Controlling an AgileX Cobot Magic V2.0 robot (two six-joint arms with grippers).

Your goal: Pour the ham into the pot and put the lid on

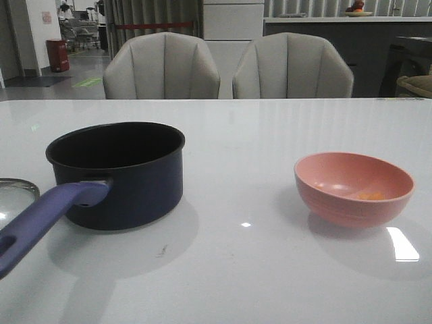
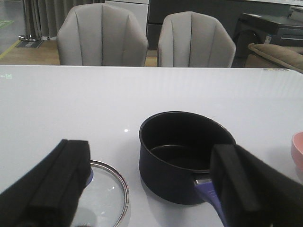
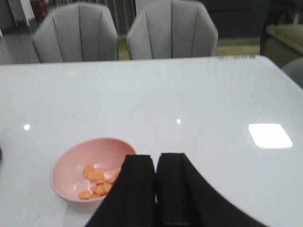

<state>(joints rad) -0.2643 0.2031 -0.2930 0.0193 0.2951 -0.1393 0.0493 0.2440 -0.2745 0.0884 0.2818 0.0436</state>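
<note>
White tabletop: left gripper gapes empty, right gripper seems pressed closed, empty. Grabbing the pink bowl clumsily could scatter ham short of the pot.

Left gripper: two matte black blocky fingers, squared edges, plain flat faces, right gripper: two matte black fingers, broad flaring bases, squared tips, no cables or markings visible

2 grey chairs behind the white table, pink bowl on its right side
</note>
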